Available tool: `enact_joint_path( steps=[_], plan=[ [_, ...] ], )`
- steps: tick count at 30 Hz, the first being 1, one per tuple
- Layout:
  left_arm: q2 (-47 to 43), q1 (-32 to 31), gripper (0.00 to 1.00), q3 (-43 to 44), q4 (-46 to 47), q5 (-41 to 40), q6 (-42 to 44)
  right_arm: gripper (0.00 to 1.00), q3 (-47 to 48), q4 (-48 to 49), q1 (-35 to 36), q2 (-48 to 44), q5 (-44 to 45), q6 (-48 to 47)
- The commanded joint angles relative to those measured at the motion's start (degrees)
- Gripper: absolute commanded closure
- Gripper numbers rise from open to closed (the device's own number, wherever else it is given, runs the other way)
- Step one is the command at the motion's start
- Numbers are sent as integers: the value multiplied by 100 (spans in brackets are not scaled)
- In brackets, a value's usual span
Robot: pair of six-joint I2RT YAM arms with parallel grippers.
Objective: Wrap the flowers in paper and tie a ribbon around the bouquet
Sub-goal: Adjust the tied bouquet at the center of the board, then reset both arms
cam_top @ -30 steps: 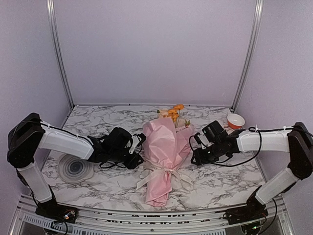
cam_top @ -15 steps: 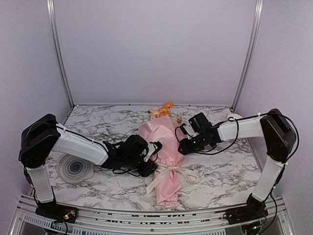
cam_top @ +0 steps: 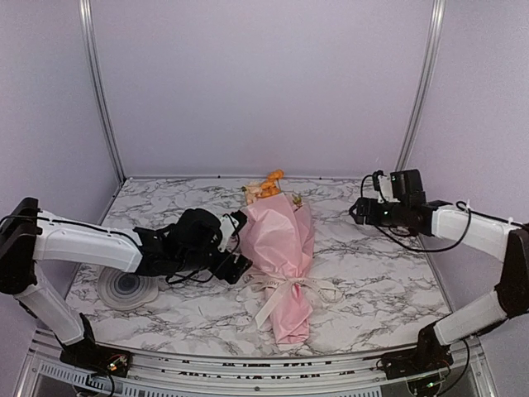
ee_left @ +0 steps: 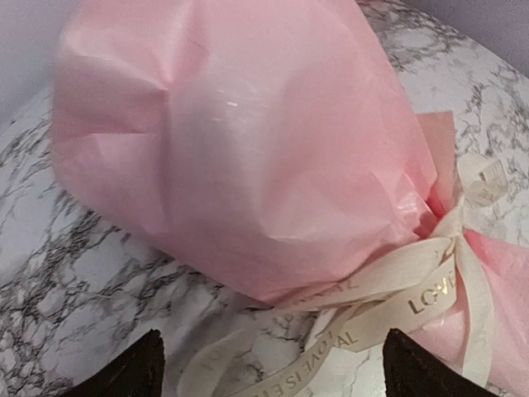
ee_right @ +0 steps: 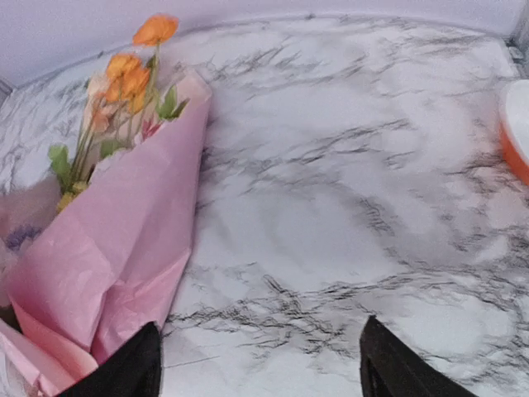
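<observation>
The bouquet lies on the marble table, a cone of pink paper point(cam_top: 281, 244) with orange flowers point(cam_top: 269, 182) at its far end. A cream ribbon point(cam_top: 291, 288) is tied round the narrow part. My left gripper point(cam_top: 238, 251) is open just left of the cone, not touching it. In the left wrist view the paper point(ee_left: 248, 141) and the printed ribbon point(ee_left: 397, 289) lie ahead of the open left gripper point(ee_left: 273, 360), a loose ribbon tail on the table below it. My right gripper point(cam_top: 357, 211) hangs open, well right of the bouquet. The right wrist view has the flowers point(ee_right: 124, 74), paper point(ee_right: 124, 240) and open right gripper point(ee_right: 260, 343) over bare marble.
A round grey ringed disc point(cam_top: 126, 285) lies at the table's left, under the left arm. A red-and-white bowl point(ee_right: 517, 132) sits at the far right, hidden by the right arm in the top view. Walls and metal posts point(cam_top: 417, 91) enclose the back.
Both grippers have opened and left the bouquet. The left one rose a little. The right arm swung up and away to the back right.
</observation>
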Motion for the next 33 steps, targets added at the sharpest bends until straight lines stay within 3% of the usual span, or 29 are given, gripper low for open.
enact_joint_path(
  steps=[1,4,9,18,23,29,33],
  plan=[
    [-912,644,1,-267,-722,-728,-327,9,-742,1076,-571,-1444,777,187],
    [-1571,1058,1,-507,-914,-1169,-453,0,-1465,1862,-749,-2211,1399,145],
    [-2458,2144,1,-1077,-1159,-1608,-1029,0,-2480,3030,-765,-2940,2325,-109],
    [-3357,3399,1,-2011,-999,-2623,-1349,0,-2965,3687,-766,-2683,2337,-259],
    [-3773,3669,1,-2973,316,-3021,-1094,0,-3330,4430,-775,-2404,2748,-516],
    [-3779,3717,1,-3088,691,-3074,-947,0,-3647,5166,-773,-2159,2862,-463],
    [-3699,3726,1,-3081,846,-3136,-712,0,-3561,5107,-774,-2006,3228,-324]
  ],
)
